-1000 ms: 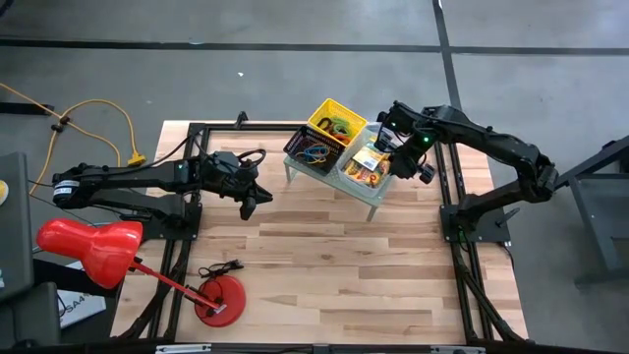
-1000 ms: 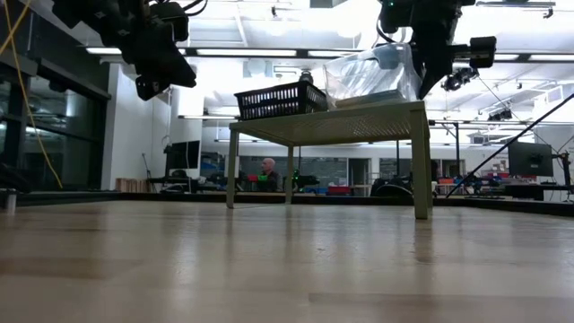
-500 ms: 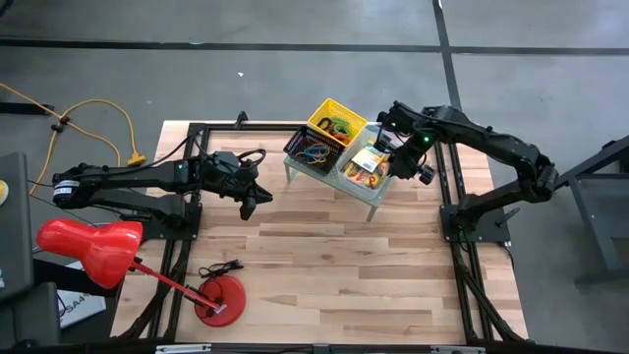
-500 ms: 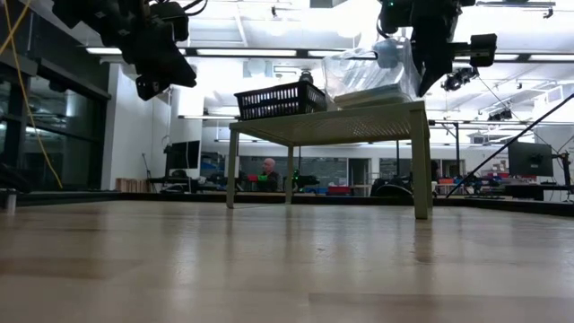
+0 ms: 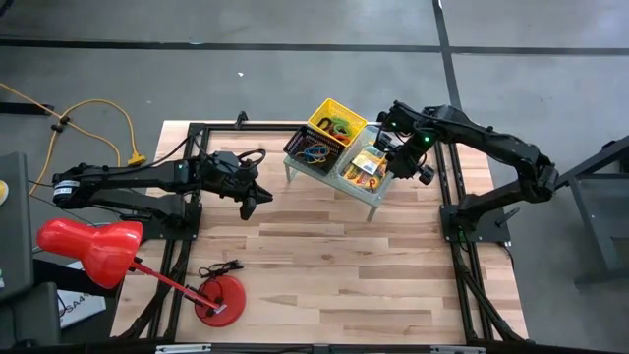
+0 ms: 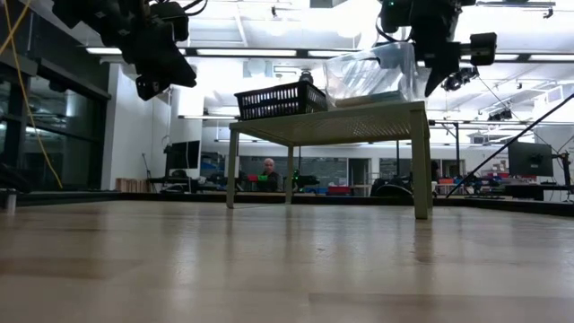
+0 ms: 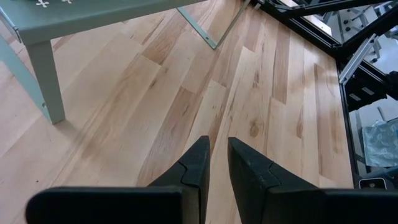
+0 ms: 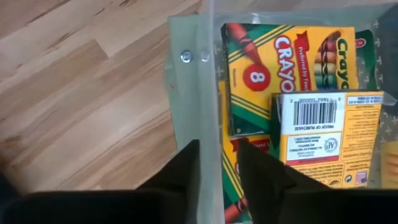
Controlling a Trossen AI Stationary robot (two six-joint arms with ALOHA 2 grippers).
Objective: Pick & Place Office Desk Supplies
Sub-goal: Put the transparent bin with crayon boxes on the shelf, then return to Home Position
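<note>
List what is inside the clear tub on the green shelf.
The clear tub holds green-and-yellow crayon boxes, one lying barcode-up on the others. The right end effector straddles the tub's wall. The boxes cover whatever is beneath them.

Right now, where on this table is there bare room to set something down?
Bare wood spans the table's near half, between the red desk lamp's round base and the right frame. The pale green perforated shelf is crowded with the black mesh tray, yellow basket and clear tub of crayon boxes.
</note>
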